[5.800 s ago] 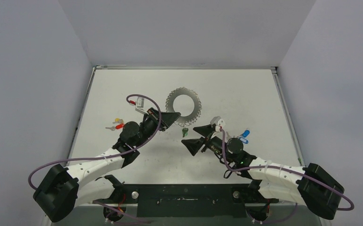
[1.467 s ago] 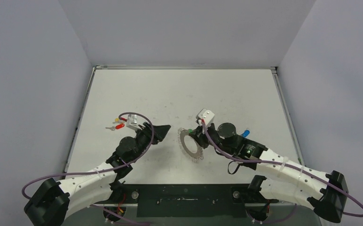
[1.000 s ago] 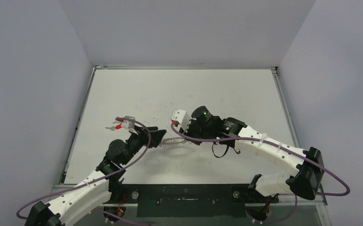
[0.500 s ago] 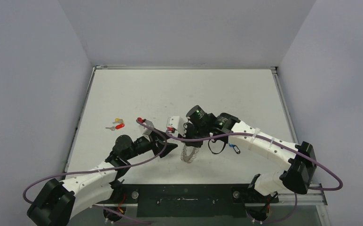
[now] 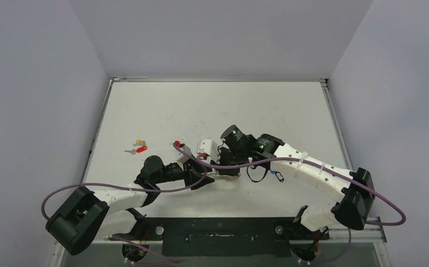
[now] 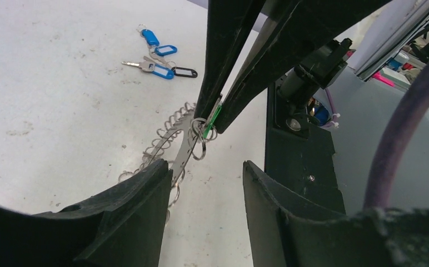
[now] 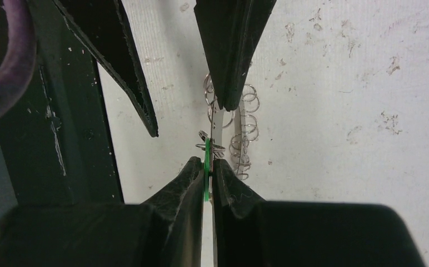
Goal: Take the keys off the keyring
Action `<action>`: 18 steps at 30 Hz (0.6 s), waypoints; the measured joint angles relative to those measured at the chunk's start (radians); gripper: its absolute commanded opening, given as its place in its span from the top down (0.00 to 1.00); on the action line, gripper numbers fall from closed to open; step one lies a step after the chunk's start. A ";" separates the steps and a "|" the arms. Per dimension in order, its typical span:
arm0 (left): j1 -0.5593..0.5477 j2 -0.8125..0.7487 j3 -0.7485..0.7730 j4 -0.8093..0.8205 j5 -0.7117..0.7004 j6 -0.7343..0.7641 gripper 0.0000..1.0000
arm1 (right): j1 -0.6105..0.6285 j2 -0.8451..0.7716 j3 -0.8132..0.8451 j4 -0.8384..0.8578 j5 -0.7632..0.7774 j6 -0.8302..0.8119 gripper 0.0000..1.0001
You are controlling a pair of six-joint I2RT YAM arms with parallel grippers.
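My right gripper is shut on the green tag of a key, seen edge-on between its pads. The tag's small wire loop hangs on the keyring, a flat grey ring fringed with wire loops, held tilted well above the table. In the left wrist view the keyring runs from the green tag down to my left gripper. That gripper is open, its left finger against the ring's edge and the other finger clear of it. From above, both grippers meet at the keyring.
Blue- and black-tagged keys lie loose on the table behind the ring, by the right arm. Red- and yellow-tagged keys lie at the left. The black base plate borders the table's near edge close to both grippers.
The left gripper has moved right, up to the keyring, and its jaws have widened somewhat. The ring has tipped from hanging to lying more level. The right gripper has closed on the green tag.
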 measured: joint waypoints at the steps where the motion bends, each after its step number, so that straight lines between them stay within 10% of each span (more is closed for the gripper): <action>1: 0.000 0.005 0.002 0.011 0.006 0.000 0.53 | 0.000 -0.002 -0.002 0.000 -0.003 0.000 1.00; 18: -0.089 -0.008 -0.026 0.082 -0.113 0.145 0.47 | -0.005 -0.030 -0.024 0.034 -0.038 0.009 1.00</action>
